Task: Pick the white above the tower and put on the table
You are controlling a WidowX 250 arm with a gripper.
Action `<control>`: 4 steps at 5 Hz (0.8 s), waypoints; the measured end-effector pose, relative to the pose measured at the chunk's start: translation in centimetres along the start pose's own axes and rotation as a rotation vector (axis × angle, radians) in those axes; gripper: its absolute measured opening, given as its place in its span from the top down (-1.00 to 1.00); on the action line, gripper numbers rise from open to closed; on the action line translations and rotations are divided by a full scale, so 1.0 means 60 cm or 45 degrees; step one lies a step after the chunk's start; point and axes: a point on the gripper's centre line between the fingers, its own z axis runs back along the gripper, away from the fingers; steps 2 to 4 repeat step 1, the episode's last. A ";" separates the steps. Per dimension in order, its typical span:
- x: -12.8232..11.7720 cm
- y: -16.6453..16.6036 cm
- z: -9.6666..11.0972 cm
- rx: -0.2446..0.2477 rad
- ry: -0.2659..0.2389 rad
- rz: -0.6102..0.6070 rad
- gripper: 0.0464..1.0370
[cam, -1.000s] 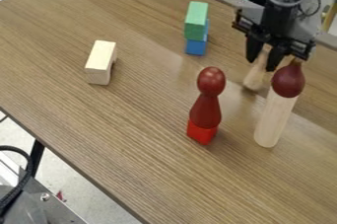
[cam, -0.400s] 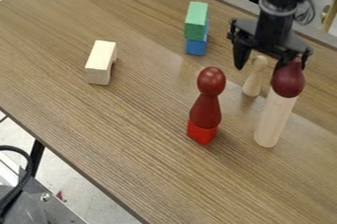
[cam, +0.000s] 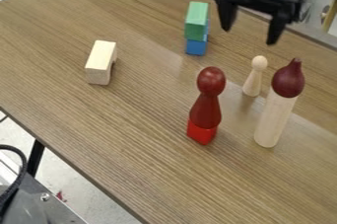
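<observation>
- The gripper has risen off the small pale peg figure and moved back toward the view's top edge; a second ago its fingers were down around the figure's head.
- The peg figure now stands upright on the wooden table, apart from the gripper, just beside a pale cylinder with a dark red, pointed top piece.
- The gripper's two fingers are spread wide with nothing held between them, hanging above the table's far side.
- Nearer the view's middle, a dark red peg figure stands on a bright red block.
- Farther back, a green block sits on a blue block.
- Toward the view's left, a pale block lies by itself on the table.
</observation>
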 end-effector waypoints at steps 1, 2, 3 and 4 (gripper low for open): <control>0.014 0.038 0.044 0.102 -0.004 0.124 -0.93; 0.014 0.038 0.044 0.102 -0.004 0.124 -0.93; 0.014 0.038 0.044 0.102 -0.004 0.124 -0.93; 0.014 0.038 0.044 0.102 -0.004 0.124 -0.93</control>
